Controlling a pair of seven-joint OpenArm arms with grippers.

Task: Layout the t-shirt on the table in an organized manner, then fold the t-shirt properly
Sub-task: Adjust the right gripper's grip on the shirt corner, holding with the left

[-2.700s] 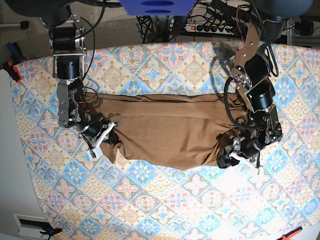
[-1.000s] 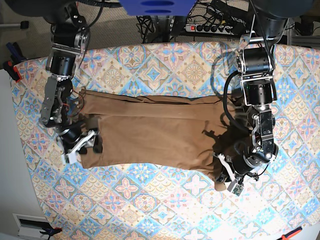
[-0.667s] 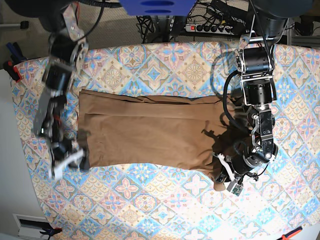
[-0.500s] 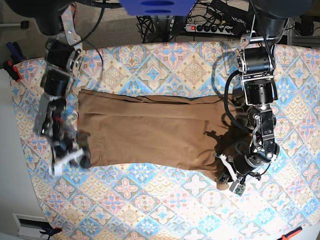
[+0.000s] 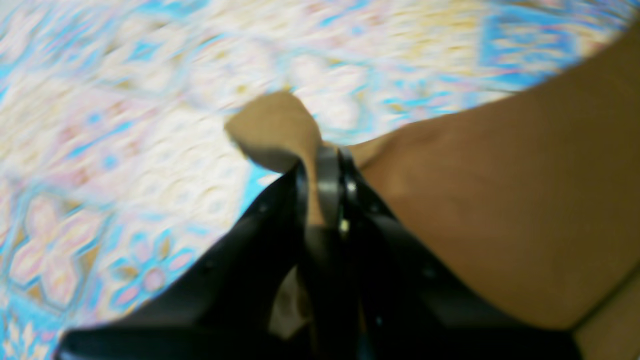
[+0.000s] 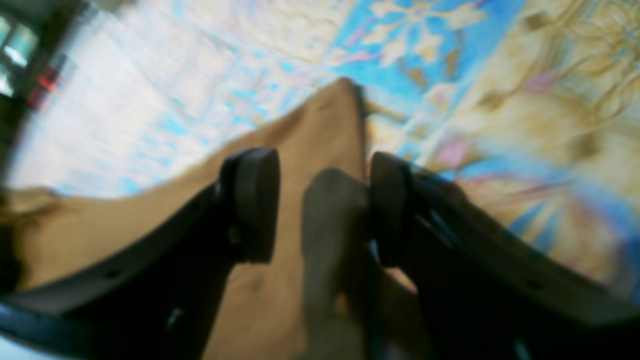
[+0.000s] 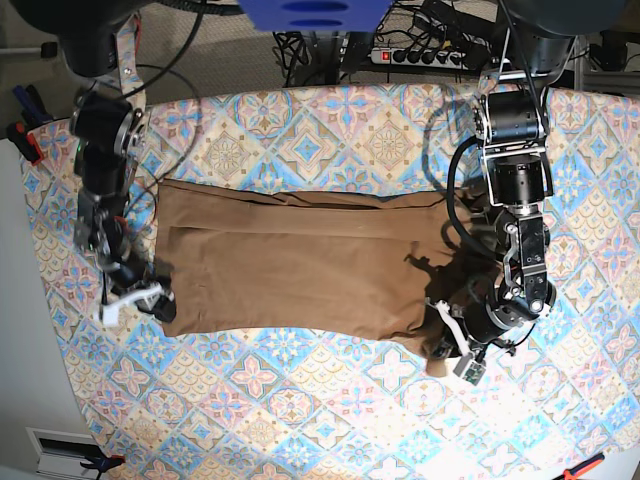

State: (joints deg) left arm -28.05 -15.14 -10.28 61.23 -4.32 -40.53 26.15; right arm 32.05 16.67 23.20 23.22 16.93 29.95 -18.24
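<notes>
The tan-brown t-shirt lies as a long flat band across the patterned table. At its lower right corner my left gripper is shut on a pinch of fabric. In the left wrist view the left gripper holds a small fold of the t-shirt just above the cloth. My right gripper is at the shirt's lower left corner. In the right wrist view the right gripper is open, its fingers either side of the pointed corner of the t-shirt.
A power strip and cables lie behind the table's far edge. Clamps sit at the left edge, close to my right arm. An orange clamp is at the near right corner.
The shirt's left end has been drawn out flat towards the left. My right gripper moved down and left along it, then came back to the lower left corner. The left gripper closed on the fabric.
</notes>
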